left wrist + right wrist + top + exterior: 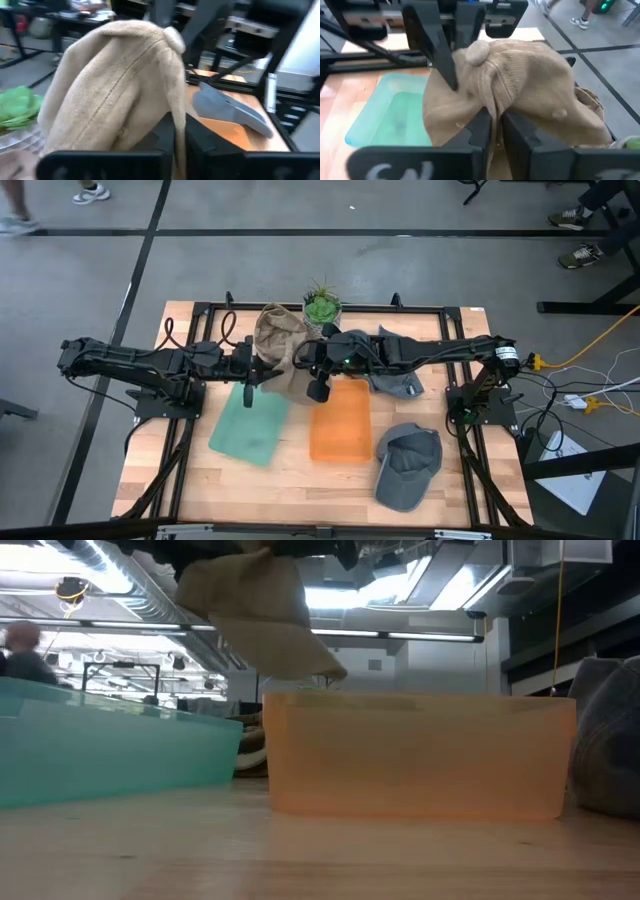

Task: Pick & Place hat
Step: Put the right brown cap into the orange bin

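Both grippers, left [179, 131] and right [495, 125], pinch the tan hat [280, 340] shut, held aloft at table centre-far. Below sit the teal bin [248, 423] and orange bin [340, 423]. Grey cap [408, 465] lies near-right; plant [321, 306] at far edge.

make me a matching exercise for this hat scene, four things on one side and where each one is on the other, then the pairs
Things:
1. tan hat
2. grey cap
3. green bin
4. potted plant

Places:
A. at the table's far edge, in the middle
B. lying on the wood beside the orange bin, on the right arm's side
C. held up off the table between the left gripper and the right gripper
D. on the table under the left arm

Pairs: 1-C, 2-B, 3-D, 4-A
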{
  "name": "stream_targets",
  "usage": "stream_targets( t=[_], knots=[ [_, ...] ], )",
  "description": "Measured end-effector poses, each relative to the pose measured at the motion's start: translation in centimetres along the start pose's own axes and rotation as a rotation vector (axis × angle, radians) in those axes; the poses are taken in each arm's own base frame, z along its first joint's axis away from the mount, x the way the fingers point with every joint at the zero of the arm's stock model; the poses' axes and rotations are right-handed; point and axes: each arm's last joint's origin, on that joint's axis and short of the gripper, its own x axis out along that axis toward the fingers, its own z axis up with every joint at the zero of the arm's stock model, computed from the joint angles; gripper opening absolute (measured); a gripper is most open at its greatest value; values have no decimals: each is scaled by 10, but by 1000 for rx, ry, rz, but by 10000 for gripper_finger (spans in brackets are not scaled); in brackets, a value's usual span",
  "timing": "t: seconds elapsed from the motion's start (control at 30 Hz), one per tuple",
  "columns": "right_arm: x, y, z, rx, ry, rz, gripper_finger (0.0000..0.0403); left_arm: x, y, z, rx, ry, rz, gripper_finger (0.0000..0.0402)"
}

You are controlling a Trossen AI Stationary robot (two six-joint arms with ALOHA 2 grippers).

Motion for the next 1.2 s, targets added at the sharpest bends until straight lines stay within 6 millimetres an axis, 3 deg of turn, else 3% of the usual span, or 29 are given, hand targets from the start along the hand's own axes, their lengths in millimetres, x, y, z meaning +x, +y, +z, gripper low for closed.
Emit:
stream_targets(
  t=[0.37,0.53,0.67,0.9,1.2],
  knots=[
    [-1,7,-7,-5,84,322,164,-11,-14,-4,-152,165,-549,4],
    [-4,13,1,-30,3,534,209,-22,-19,3,-124,136,-762,4],
    [-5,15,9,-113,-113,603,233,-27,-23,11,-70,62,-902,4],
    [-2,15,18,-193,-250,618,241,-29,-24,18,-50,1,-954,4],
    [33,3,10,-188,-291,669,242,-25,-25,19,-106,11,-945,4]
  ],
)
